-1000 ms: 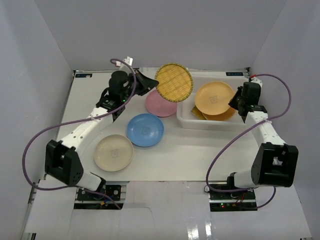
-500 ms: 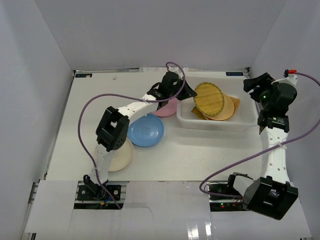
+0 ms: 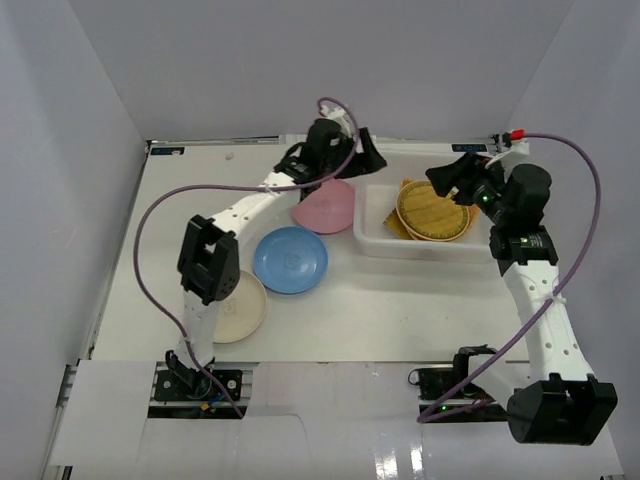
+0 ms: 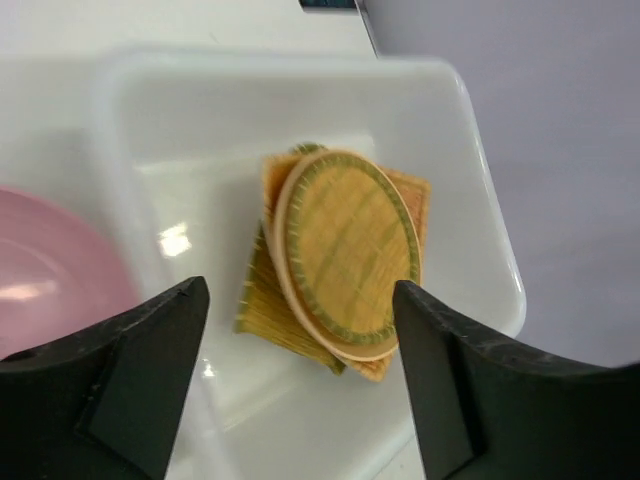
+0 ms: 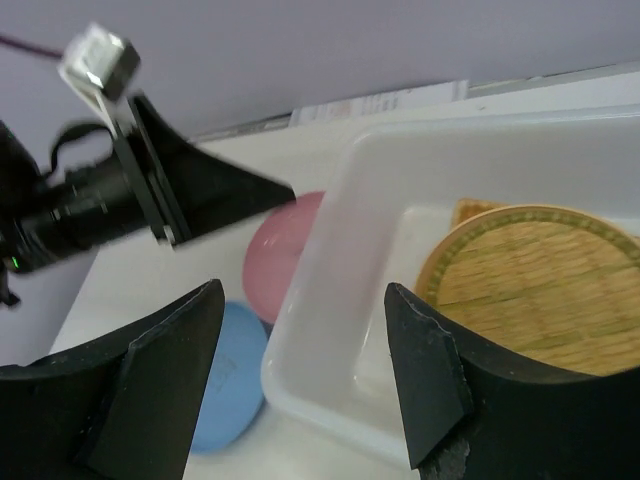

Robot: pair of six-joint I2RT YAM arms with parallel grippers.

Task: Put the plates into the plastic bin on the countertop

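Note:
The white plastic bin [image 3: 372, 238] stands at the back right of the countertop [image 3: 400, 300]. In it a round woven plate [image 3: 433, 208] [image 4: 350, 250] [image 5: 540, 290] lies on top of an orange-yellow plate and squarish woven ones. My left gripper [image 3: 370, 157] [image 4: 300, 300] hovers open and empty over the bin's left end. My right gripper [image 3: 447, 176] [image 5: 305, 300] is open and empty above the middle of the bin. A pink plate [image 3: 325, 205] [image 4: 50, 260] [image 5: 275, 250], a blue plate [image 3: 290, 260] [image 5: 225, 385] and a cream plate [image 3: 245, 312] lie on the countertop left of the bin.
Pale grey walls [image 3: 80, 150] close in the countertop on three sides. The left arm [image 3: 250, 205] stretches diagonally across the left half, partly covering the cream plate. Purple cables [image 3: 150, 260] loop off both arms.
The left arm carried the round woven plate over to the bin, let it go onto the stack and opened. The right gripper opened and swung back towards the bin.

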